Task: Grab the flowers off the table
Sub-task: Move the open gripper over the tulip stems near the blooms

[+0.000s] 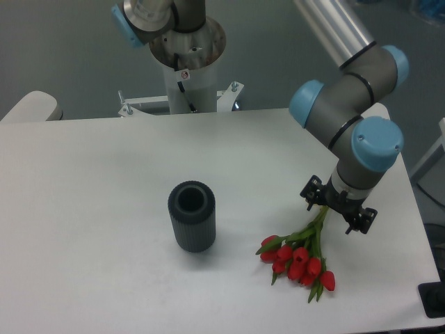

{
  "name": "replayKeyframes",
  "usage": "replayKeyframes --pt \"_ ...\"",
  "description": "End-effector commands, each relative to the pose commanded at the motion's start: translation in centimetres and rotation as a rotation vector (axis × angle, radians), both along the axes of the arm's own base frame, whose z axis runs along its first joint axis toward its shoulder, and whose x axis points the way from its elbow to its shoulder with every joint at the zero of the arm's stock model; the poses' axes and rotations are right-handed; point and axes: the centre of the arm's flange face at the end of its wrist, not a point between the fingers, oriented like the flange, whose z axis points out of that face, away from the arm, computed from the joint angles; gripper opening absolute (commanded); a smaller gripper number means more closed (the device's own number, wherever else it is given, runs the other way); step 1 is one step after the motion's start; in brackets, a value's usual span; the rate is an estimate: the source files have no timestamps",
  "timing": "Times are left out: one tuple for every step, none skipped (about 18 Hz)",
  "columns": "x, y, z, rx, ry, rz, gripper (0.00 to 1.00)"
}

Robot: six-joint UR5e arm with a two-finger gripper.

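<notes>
— Where, the bunch of red tulips with long green stems (301, 256)?
— Flat on the wide white rounded-corner tabletop (90, 209), lower right of the frame; red heads fanned toward the bottom edge, stems running up and right.

— And the black two-finger claw (337, 207)?
— Down over the upper stem ends, fingers splayed to either side of them. Open, not clenched on the stems.

— Anything in the way?
— Only a dark grey ribbed cylindrical vase (191, 216), upright, mouth open to the top, left of the blooms and well apart from them. Grey arm with blue joint caps (354, 111) slanting in from the upper right. White mounting pedestal (189, 66) behind the far table edge, top centre.

— Edges?
— Right edge of the tabletop near the claw; front edge close below the red heads. Broad bare white surface across the left half and toward the far side.
</notes>
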Motion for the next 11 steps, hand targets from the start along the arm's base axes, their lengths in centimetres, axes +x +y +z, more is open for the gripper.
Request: replayKeyframes --pt "0.2 -0.1 -0.4 -0.003 -0.007 0.005 1.00" --pt "0.5 -0.1 -0.9 -0.006 -0.019 0.032 1.00" --pt "1.0 -0.4 -1.6 -0.011 -0.023 0.050 1.00" --pt "1.3 -0.6 -2.1 -0.008 -0.017 0.051 1.00" --pt "1.6 -0.8 -2.5 0.001 0.000 0.048 1.00" --pt "2.2 -1.1 -2.7 0.006 0.010 0.048 1.00" --pt "2.8 -1.3 -3.0 0.008 0.015 0.046 1.00" --pt "3.3 -1.5 -3.4 0.008 0.015 0.048 1.00" --pt "3.4 -1.5 -3.4 0.013 0.025 0.052 1.00" --pt "3.4 -1.5 -3.6 0.016 0.030 0.051 1.00" --pt "3.5 -1.4 -3.6 0.016 0.030 0.051 1.00"
